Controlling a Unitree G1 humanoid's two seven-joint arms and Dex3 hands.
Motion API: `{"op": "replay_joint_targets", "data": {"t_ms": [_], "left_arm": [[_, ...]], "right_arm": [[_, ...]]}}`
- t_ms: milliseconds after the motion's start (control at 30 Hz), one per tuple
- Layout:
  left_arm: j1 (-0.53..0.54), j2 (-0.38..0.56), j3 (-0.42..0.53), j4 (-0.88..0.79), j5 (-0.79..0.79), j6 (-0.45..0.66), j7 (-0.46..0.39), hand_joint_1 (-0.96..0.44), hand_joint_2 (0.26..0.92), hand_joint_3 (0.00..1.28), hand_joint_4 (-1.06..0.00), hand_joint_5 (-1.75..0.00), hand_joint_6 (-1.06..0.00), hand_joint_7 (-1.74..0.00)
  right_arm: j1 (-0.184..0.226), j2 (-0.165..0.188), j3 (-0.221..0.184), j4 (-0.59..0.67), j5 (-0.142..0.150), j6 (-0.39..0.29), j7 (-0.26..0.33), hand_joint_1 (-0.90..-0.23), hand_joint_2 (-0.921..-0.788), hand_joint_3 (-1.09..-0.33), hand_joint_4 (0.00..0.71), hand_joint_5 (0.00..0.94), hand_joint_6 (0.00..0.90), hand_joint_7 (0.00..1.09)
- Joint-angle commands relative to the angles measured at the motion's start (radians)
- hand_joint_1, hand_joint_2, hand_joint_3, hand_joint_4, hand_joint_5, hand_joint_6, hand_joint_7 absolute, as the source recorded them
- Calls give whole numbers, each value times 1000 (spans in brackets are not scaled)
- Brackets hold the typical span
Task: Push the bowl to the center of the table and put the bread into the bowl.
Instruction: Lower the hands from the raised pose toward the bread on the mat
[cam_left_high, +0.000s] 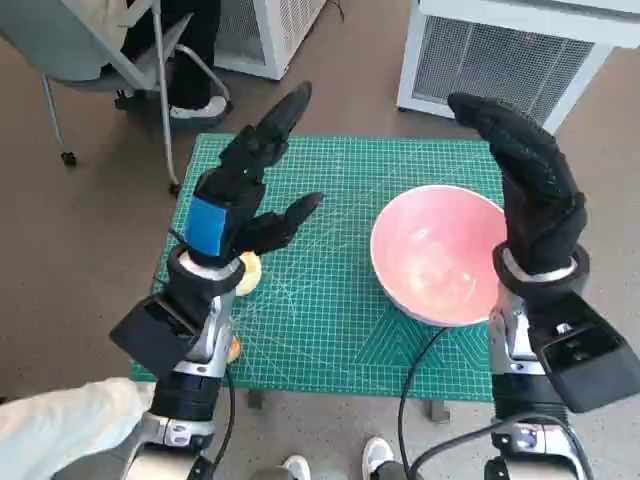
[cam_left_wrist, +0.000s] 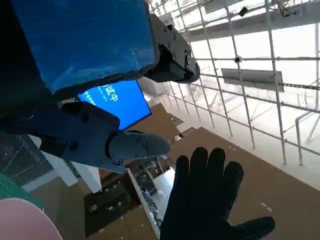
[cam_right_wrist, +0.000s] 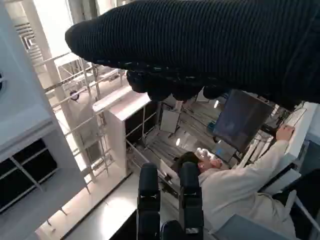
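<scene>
holding both my hands up, fingers spread, gripping nothing: left hand (cam_left_high: 243, 190) over bread (cam_left_high: 247, 272), right hand (cam_left_high: 530, 185) beside pink bowl (cam_left_high: 437, 255) on green mat (cam_left_high: 320, 310).

Pink bowl on a green grid mat

The bowl (cam_left_high: 438, 254) is pale pink with a glossy whitish inside; the mat (cam_left_high: 330, 300) is teal green with fine white grid lines. The bread (cam_left_high: 248, 272) shows pale yellow. The left hand (cam_left_high: 245, 200) is black with blue tape; the right hand (cam_left_high: 530, 180) wears black knit.
</scene>
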Motion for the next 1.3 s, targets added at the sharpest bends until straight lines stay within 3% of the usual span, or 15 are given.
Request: {"op": "replay_joint_targets", "data": {"t_ms": [33, 400, 667, 1000, 1133, 1300], "left_arm": [[-2, 3, 2, -12, -11, 6, -4, -424, 921, 324, -280, -2, -424, -21], [5, 3, 4, -21, -5, 15, 3, -430, 921, 324, -281, -1, -426, -22], [14, 1, 4, -32, -6, 23, 3, -429, 921, 325, -281, -1, -426, -22], [26, 3, 9, -43, -6, 25, 4, -398, 921, 328, -282, -1, -429, -23], [29, 3, 12, -42, -2, 22, 6, -385, 921, 330, -282, -1, -430, -24], [29, 0, 15, -33, 1, 17, 10, -380, 921, 332, -282, 0, -431, -24]], "right_arm": [[21, 4, 1, 9, 6, 8, 5, -554, -921, -794, 288, 1, 84, 409], [29, -7, -10, 28, 16, -6, 13, -554, -921, -799, 287, 0, 81, 409], [35, -33, -40, 62, 22, -29, 14, -556, -921, -802, 284, 0, 78, 412], [48, -118, -144, 207, 66, -72, 16, -556, -921, -813, 274, 1, 41, 468], [43, -143, -194, 304, 56, -83, -18, -556, -921, -811, 271, 0, 38, 470], [34, -172, -245, 454, 18, -85, -100, -580, -921, -808, 266, 0, 36, 461]]}}
